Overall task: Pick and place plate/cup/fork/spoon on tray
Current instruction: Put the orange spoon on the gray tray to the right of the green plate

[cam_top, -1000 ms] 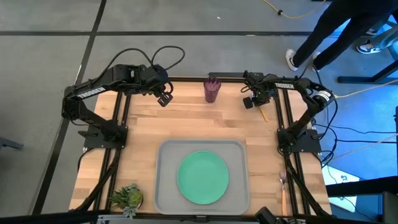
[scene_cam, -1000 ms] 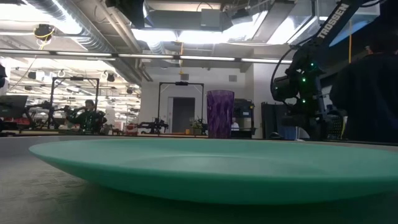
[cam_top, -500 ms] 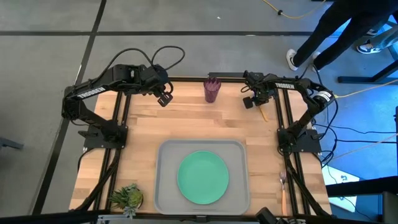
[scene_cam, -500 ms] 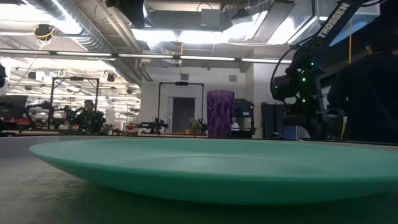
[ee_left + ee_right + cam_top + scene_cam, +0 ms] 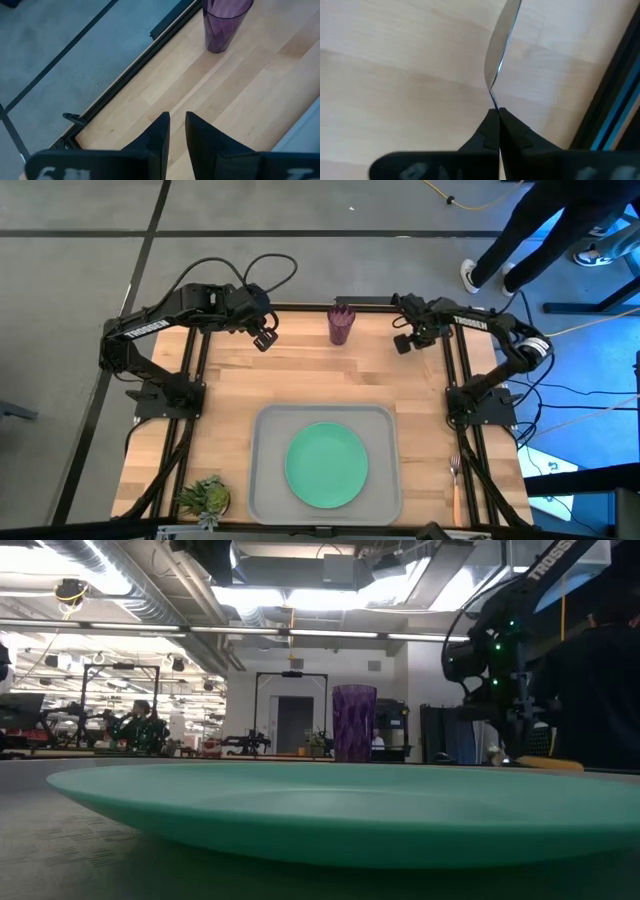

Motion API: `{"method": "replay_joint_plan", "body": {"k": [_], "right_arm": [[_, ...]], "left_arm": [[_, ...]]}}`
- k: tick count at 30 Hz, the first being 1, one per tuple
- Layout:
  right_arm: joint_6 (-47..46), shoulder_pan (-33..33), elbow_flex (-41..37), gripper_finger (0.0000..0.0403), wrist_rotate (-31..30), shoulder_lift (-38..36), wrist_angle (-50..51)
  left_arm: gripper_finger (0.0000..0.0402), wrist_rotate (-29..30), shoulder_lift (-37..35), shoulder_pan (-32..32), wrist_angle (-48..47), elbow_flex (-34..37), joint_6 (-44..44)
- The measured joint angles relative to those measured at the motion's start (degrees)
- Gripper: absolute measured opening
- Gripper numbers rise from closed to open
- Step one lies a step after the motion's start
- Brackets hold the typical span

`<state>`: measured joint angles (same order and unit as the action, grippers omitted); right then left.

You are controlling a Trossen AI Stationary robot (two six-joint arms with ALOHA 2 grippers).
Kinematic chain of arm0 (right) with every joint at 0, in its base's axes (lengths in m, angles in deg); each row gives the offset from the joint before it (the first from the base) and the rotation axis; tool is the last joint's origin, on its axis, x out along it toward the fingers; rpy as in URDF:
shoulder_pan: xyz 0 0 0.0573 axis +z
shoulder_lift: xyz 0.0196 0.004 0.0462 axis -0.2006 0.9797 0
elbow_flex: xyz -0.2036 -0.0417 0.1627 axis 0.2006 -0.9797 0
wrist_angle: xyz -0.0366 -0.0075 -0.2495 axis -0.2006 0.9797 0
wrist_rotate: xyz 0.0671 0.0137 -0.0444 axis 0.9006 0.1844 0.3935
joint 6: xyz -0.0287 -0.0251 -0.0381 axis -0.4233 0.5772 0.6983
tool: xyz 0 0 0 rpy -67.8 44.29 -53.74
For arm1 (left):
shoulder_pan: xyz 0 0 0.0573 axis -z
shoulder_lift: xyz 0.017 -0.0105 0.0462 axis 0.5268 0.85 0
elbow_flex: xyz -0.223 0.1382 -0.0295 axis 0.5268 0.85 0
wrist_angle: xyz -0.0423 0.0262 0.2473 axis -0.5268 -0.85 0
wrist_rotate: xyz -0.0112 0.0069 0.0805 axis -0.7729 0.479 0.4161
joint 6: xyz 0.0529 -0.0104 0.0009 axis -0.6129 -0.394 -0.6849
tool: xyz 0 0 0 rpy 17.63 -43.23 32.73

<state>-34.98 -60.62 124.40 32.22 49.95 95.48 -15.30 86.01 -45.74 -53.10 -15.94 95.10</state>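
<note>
One plate (image 5: 326, 465), one cup (image 5: 341, 326), one fork (image 5: 457, 486)

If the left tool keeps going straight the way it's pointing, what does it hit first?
Most likely bare wood: the left tool, fingers nearly shut, angles down at the table. The purple cup stands farther ahead and somewhat to one side, so it probably isn't reached first, though depth is hard to judge.

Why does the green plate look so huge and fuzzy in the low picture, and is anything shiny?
Low view: the camera sits right beside the flat round green plate, so it fills the picture and its near edge blurs. Right wrist view: the spoon's silver oval bowl catches a bright streak of light.
</note>
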Motion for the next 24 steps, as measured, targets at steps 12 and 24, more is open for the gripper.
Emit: {"method": "replay_joint_plan", "body": {"k": [12,24], "right_arm": [[-5.4,10.8,0.0,0.0001,4.1,-0.8,2.6],[-20.0,28.9,7.2,0.0001,4.1,-0.9,10.0]], "left_arm": [[0.0053,0.0,0.0,0.0,0.0,0.0,0.0],[0.0053,0.0,0.0,0.0,0.0,0.0,0.0]]}}
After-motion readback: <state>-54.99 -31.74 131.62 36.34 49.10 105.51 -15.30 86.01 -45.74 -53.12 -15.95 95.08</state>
